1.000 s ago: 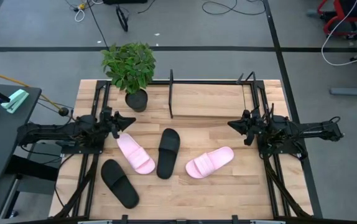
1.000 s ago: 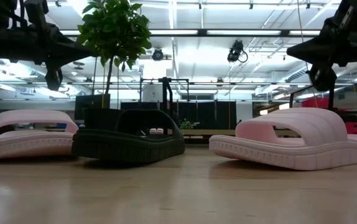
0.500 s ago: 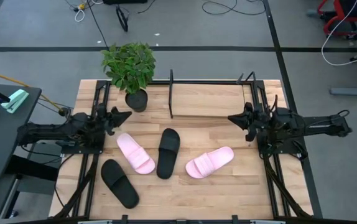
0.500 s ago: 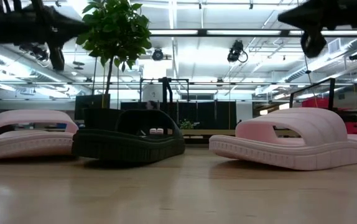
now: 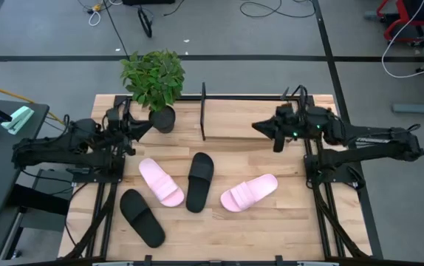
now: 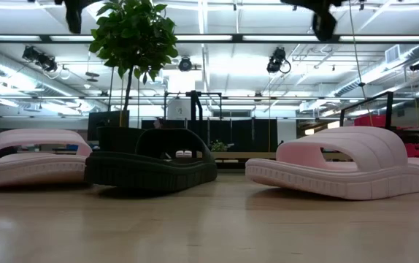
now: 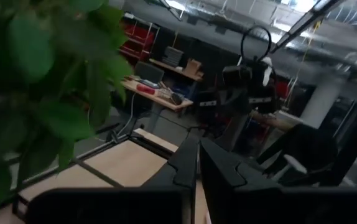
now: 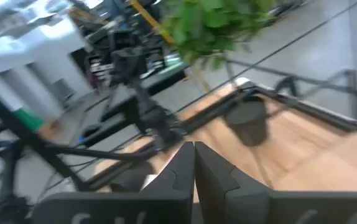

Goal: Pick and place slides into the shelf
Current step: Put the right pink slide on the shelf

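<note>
On the light wooden desk we see 4 slides lying flat: 2 pink, 2 black, long axes diverging. Both grippers hover, fingers closed, empty.

Left gripper: dark jaws closed together, nothing held. Blurred green plant leaves close by. Light wooden bench beneath.

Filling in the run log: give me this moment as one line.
left gripper: shut, raised near plant | right gripper: shut, raised over shelf | slides: four on table, none shelved
</note>
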Robot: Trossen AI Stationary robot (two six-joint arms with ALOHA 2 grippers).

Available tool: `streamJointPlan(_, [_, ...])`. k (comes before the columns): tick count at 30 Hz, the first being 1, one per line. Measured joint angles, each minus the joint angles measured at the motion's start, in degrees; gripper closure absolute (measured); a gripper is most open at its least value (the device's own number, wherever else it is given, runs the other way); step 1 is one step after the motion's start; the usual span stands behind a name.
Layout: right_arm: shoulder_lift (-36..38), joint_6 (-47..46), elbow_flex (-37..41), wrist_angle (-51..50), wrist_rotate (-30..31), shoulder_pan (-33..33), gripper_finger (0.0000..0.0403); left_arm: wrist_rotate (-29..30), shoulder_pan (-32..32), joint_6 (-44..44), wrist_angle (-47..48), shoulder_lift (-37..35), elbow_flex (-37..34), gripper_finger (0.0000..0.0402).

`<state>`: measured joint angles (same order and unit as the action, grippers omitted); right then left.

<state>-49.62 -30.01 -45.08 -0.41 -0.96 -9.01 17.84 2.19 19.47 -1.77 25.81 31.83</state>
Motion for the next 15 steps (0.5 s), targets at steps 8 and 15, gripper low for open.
streamJointPlan(8, [-9.7,0.6,-12.6,-9.7,-10.5,-4.5,0.0384,-4.6,0.0,-2.1,3.5,7.9,6.5,0.0367])
streamJointPlan(15, [-14.4,4.5,-16.0,-15.0,-23.3,-3.9,0.0376,-8.4,-0.2,1.6,9.9,12.6,6.8,0.0373])
